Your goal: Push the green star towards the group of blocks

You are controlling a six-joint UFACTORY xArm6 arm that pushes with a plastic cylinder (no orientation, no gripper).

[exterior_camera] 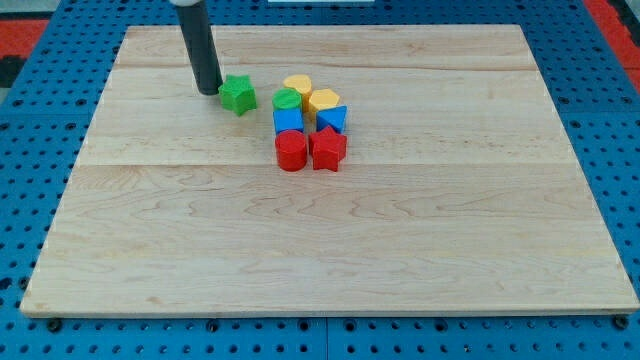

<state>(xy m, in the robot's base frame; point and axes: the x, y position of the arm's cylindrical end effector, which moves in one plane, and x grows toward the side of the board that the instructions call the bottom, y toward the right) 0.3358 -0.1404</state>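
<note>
**Green star beside rod, group close by**

Rod: upper part cut off at the view's top; it carries no claw, so no jaw state exists. It stands near upright, my tip [209, 91] just left of the green star [238, 94], contact unclear. Group at the star's right: 7 blocks, tightly packed and partly overlapping, on the wooden board [330, 240].

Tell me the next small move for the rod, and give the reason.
Probably a short push toward the view's right. My tip sits just left of the green star, and a gap separates the star from the green cylinder at the group's near edge.
</note>
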